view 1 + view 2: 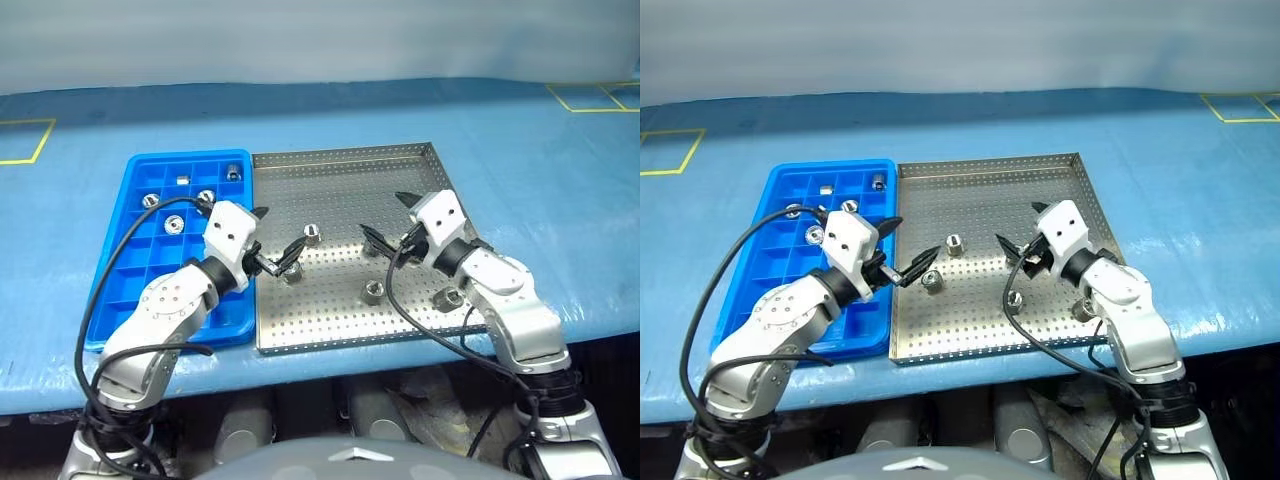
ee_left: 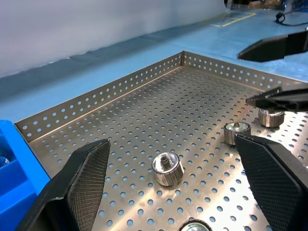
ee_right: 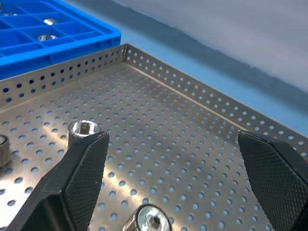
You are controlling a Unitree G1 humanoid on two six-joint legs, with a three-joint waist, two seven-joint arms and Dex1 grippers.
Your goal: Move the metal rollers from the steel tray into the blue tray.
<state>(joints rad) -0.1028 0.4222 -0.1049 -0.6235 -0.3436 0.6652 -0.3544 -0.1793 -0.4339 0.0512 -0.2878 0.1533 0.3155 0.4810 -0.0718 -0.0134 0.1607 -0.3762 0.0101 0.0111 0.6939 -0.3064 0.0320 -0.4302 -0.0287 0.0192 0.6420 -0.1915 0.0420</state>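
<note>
Metal rollers (image 1: 312,234) lie scattered on the steel tray (image 1: 345,170); others sit in compartments of the adjoining blue tray (image 1: 135,250). Left gripper (image 1: 275,240) and right gripper (image 1: 388,220) hover above the steel tray, fingers spread apart, holding nothing.

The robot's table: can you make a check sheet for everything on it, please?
Surface: table under a blue cover, with yellow tape squares at the far corners.
Job's things: steel tray holds five metal rollers; blue tray touches its left side, five rollers in its far compartments.
Clutter: a black cable at the table's far right edge.
Grippers: left gripper open, empty, over the steel tray's left part; right gripper open, empty, over its right part.
Cables: a black cable loops along each arm.
Surroundings: plain pale wall behind the table.
</note>
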